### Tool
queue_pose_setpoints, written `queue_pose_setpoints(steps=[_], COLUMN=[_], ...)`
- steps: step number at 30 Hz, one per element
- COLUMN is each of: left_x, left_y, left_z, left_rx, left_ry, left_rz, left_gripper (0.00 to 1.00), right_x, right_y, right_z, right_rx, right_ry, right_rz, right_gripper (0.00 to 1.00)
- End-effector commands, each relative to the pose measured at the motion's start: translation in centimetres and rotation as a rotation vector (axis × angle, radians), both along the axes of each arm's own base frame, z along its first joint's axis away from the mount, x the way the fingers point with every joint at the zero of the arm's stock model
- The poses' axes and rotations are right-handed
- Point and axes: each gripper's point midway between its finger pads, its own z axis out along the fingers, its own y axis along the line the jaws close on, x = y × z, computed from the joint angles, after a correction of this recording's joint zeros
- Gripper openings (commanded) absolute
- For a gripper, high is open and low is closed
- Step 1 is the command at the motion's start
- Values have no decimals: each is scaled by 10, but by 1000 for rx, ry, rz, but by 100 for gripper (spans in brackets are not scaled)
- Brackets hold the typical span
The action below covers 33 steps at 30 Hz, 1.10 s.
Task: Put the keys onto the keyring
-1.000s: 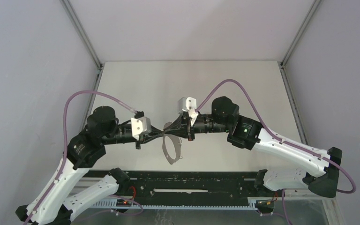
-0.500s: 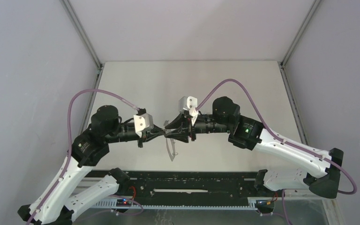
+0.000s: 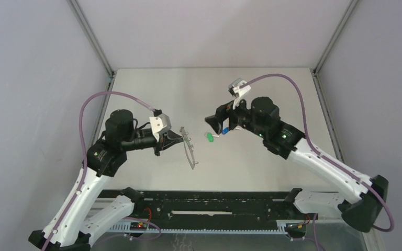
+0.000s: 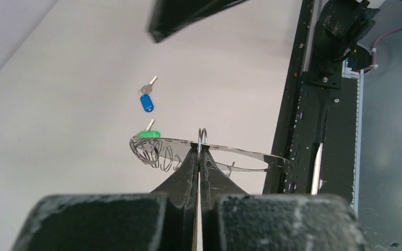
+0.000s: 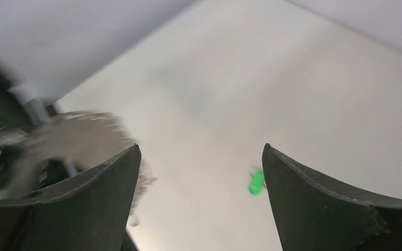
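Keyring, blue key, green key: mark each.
keyring [image 4: 147, 150], left wrist view, wire loops at its left end.
blue key [image 4: 146, 102], left wrist view, blue head.
green key [image 4: 149, 134], left wrist view, green head.

A pale, matte, off-white surface [image 3: 188, 89] spreads beneath the left gripper [image 3: 180, 138] and the right gripper [image 3: 213, 124]. It runs on beyond them to a plain back wall [image 3: 209, 31]. Grey-lilac side walls [image 3: 26, 104] close it in on the outer side of each gripper. Slim metal posts [image 3: 90, 36] slant along the two far corners. Behind the grippers, at the near edge, a black rail [image 3: 214, 201] crosses the width of the surface. The light is soft and even, casting only faint shadows.
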Motion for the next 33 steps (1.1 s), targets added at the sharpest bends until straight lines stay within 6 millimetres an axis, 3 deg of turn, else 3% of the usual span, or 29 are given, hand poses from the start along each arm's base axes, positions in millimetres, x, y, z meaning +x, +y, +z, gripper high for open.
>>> queue_pose_setpoints(steps=[1, 6, 13, 24, 33], left_x=[10, 13, 6, 2, 2], left_y=[4, 11, 12, 13, 13], left_z=[-2, -8, -8, -6, -7], left_rx=[-6, 8, 2, 0, 1], left_ry=[-31, -16, -24, -45, -51], left_rz=[11, 35, 23, 9, 7], left_gripper=[0, 0, 0, 0, 0], right_x=[73, 111, 139, 161, 169], right_y=[-52, -55, -66, -73, -77], right_z=[-90, -168, -238, -281, -297], right_rx=[-99, -124, -124, -80, -75], right_ry=[289, 475, 612, 720, 736], right_rz=[-454, -598, -849, -1006, -1045], right_gripper=[93, 86, 81, 62, 58])
